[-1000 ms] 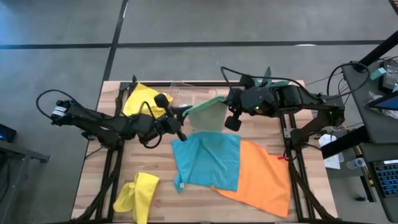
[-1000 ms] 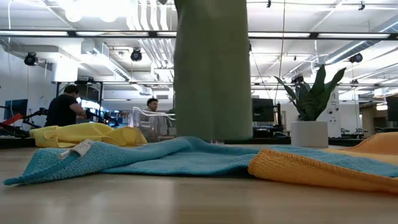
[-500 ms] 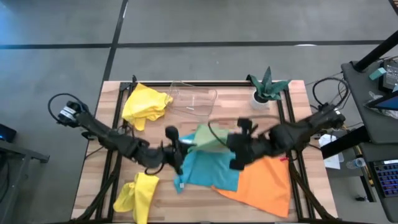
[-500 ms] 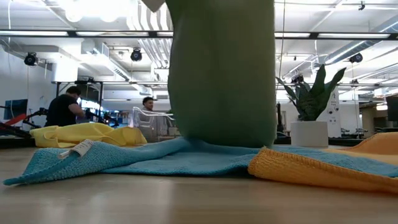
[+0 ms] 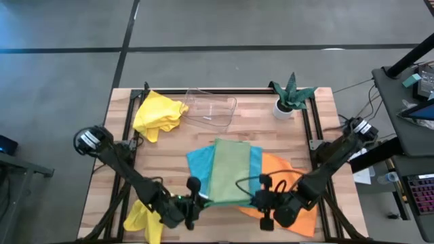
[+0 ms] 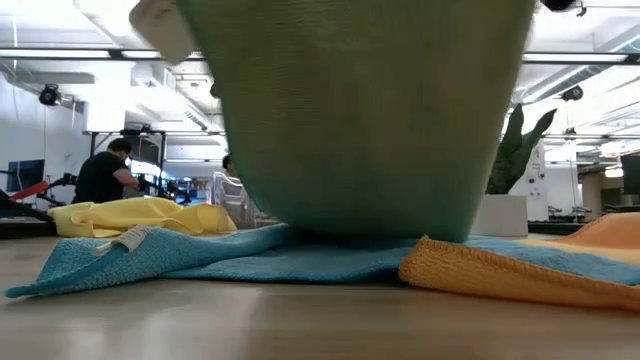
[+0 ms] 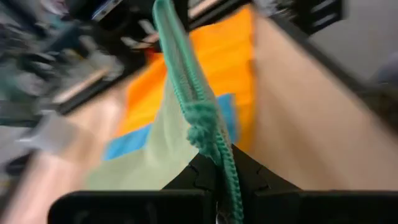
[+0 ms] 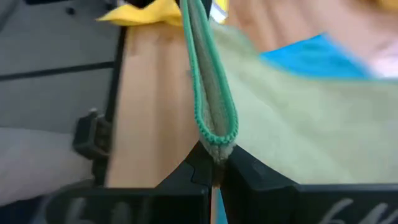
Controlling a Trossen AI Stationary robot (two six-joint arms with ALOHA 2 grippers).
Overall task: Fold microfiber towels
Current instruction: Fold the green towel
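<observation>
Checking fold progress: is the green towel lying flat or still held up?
Held up: both grippers, left and right, pinch the green towel's near corners; its far part drapes over the blue towel.

This is a robotics lab or open workshop hall, not a home. The high view shows a butcher-block wooden table point(image 5: 163, 146) on a black metal frame point(image 5: 306, 115), standing on a polished grey concrete floor point(image 5: 203, 27) crossed by dark seam lines. At the right edge is a dark side desk point(image 5: 407, 102) with cables and equipment. The low view looks level across the tabletop into a large room with an exposed white ceiling point(image 6: 90, 60), strip lights, ducts and hanging camera mounts point(image 6: 50, 95). Far back, a person point(image 6: 103, 172) in a dark top sits at a workstation with monitors point(image 6: 22, 172). A potted plant point(image 5: 290, 95) stands on the table's far side.
</observation>
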